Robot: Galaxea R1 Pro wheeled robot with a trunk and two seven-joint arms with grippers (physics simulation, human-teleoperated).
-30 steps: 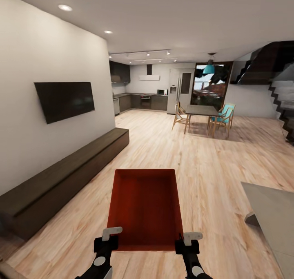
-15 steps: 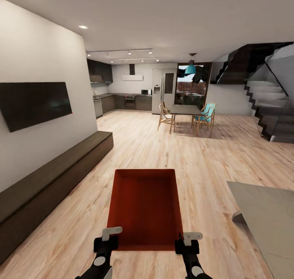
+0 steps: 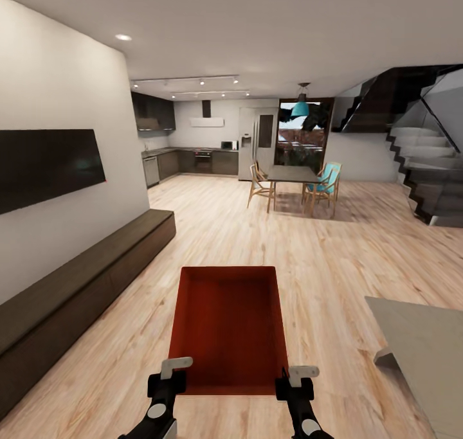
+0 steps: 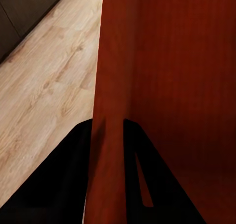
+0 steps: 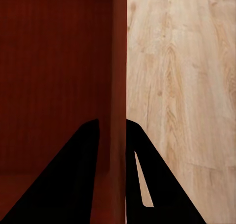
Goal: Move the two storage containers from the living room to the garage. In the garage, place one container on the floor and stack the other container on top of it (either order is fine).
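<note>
The left gripper is clamped on the left wall of a red-orange storage container, one dark finger on each side of the thin wall in the left wrist view. The right gripper is clamped on the opposite wall in the same way, its fingers straddling the wall in the right wrist view. The open-topped container is held between both arms, low and central in front of the robot, above a light wood plank floor. To the left runs a long dark low bench against a white wall carrying a black television. At the near right is the corner of a pale grey table. Farther off stand a dining table with wooden and teal chairs, a dark kitchen, and a dark staircase at the right.
</note>
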